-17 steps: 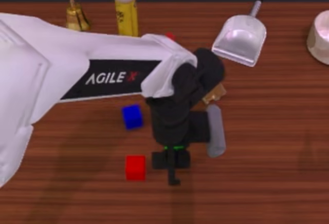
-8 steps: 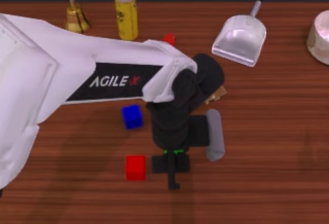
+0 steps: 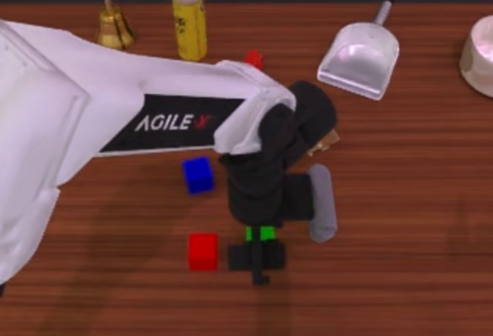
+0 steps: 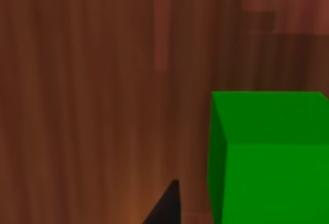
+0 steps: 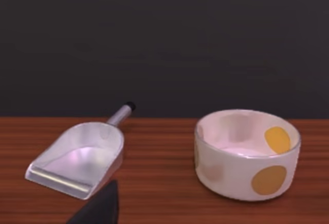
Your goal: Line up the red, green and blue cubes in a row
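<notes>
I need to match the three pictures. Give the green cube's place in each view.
Top view: green cube peeks out under the left gripper, right of the red cube.
Left wrist view: green cube fills the near corner.
Right wrist view: not in it.
Shared landmark: the wooden table.

A wooden table (image 3: 400,220) is carrying the clutter. A brass bell (image 3: 112,20) is standing at the far left edge, a yellow bottle (image 3: 189,16) just beside it. A metal scoop (image 3: 360,58) is lying further right, and a spotted bowl (image 5: 247,154) is sitting near the right edge.
</notes>
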You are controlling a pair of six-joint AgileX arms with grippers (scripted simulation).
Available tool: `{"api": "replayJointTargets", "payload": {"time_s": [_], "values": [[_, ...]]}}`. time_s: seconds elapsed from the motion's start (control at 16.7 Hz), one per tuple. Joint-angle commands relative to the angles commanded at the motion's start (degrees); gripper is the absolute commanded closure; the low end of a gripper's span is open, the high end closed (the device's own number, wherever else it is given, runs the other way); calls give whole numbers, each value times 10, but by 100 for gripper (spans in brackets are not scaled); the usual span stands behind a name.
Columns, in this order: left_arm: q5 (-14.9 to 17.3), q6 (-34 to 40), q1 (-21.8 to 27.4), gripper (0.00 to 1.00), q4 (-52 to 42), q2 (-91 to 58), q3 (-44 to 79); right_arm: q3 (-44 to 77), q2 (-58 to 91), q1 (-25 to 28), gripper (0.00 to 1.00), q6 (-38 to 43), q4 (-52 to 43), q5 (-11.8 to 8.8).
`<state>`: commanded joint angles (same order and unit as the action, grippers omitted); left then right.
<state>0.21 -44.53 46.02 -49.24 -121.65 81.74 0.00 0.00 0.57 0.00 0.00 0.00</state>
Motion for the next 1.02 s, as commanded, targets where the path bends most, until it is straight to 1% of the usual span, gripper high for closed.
{"api": "replayJointTargets", "payload": {"time_s": [0.06,0.12,0.66,0.78,1.02], "values": [[0,0,0,2,0,0,0,0,0,0,0,0,0,0],[0,0,0,0,0,0,0,0,0,0,0,0,0,0],[0,0,-1,0,-2,1,2,0,0,0,0,0,0,0],[0,0,-3,0,-23,8,16,0,0,0,0,0,0,0],[0,1,-9,0,-102,35,62,0,0,0,0,0,0,0]]}}
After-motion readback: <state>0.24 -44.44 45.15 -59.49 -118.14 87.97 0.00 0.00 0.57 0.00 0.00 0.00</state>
